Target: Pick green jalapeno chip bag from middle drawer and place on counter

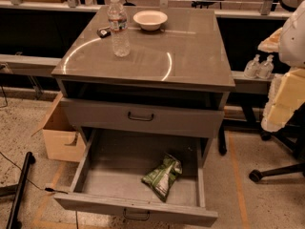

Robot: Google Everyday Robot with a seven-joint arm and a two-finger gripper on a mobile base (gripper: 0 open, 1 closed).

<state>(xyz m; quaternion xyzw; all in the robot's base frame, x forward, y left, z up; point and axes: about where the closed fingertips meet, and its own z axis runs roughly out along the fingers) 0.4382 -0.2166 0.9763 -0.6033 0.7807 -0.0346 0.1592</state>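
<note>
Pick not yet begun: the bag (163, 176) lies crumpled at the front right of the open drawer (119, 168). The claw is in view at the right edge; it is open. Next, a reach down over the bag.

speckled floor (21, 128) with orange tape lines (236, 178), cardboard box (59, 138) left, chair base (274, 170) right.

Chip bag (162, 176) in middle drawer (112, 178), bottle (118, 28) and bowl (150, 19) on counter (195, 56)
</note>
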